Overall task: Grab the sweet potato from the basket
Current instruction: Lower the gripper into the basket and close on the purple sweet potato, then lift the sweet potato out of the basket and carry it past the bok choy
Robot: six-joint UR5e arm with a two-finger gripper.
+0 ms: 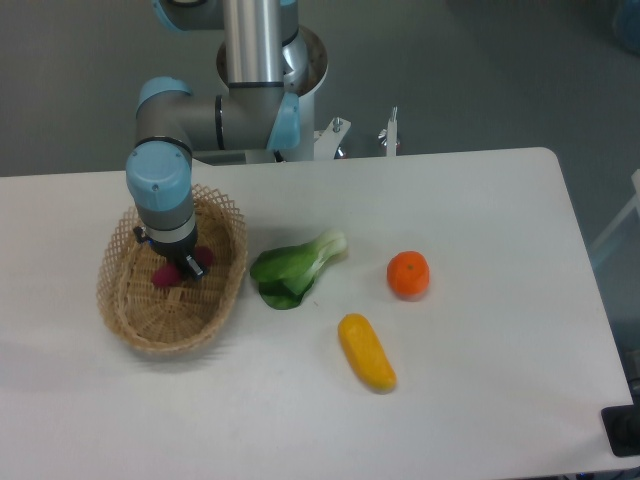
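Note:
The tan woven basket [135, 320] sits at the table's left. Inside it, the maroon sweet potato [163, 276] shows on both sides of my gripper [185, 268], which reaches straight down into the basket from the blue-capped wrist. The dark fingers sit closed around the sweet potato's middle. Only the middle of the sweet potato is hidden behind the fingers, and whether it rests on the basket floor or hangs just above it is unclear.
A green bok choy [295, 267] lies just right of the basket. An orange fruit [408, 274] sits further right. A yellow oblong vegetable [366, 351] lies nearer the front. The arm's base [262, 60] stands behind the table.

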